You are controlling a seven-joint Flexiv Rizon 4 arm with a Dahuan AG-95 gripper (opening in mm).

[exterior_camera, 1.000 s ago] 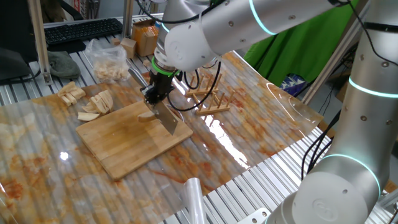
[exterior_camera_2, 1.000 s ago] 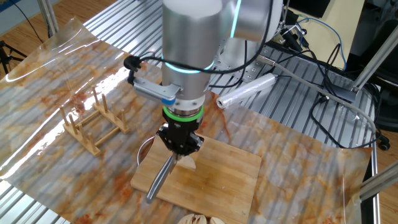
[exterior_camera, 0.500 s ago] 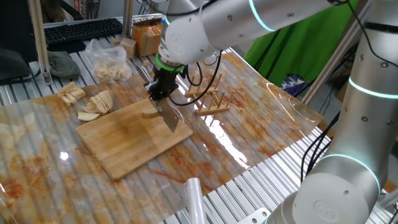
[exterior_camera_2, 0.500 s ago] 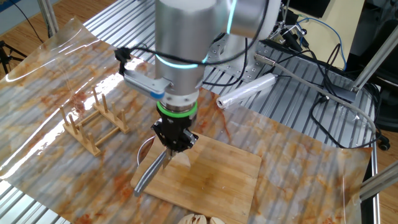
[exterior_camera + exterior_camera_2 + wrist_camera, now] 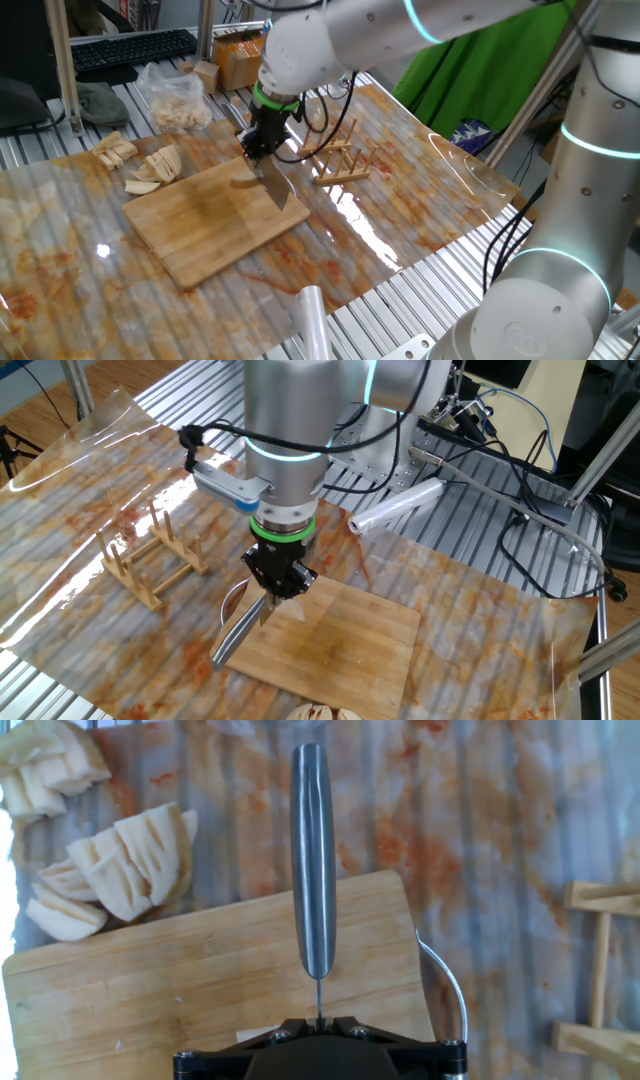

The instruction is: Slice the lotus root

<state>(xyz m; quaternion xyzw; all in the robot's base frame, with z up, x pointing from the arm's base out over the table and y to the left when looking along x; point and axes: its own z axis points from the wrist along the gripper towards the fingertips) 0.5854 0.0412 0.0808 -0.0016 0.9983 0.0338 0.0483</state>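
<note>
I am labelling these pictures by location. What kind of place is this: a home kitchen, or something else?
Probably a robotics lab, not a kitchen: a slatted metal bench under a plastic sheet, loose cables, a keyboard, and a green backdrop behind the cutting board.

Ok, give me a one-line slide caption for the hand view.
Gripper clamps a knife over the wooden cutting board, with sliced lotus root piled beside the board.

Bright, even room light; white glare streaks the clear plastic sheet [image 5: 440, 160], the knife handle [image 5: 313, 860] gleams, and shadows seem soft.
</note>
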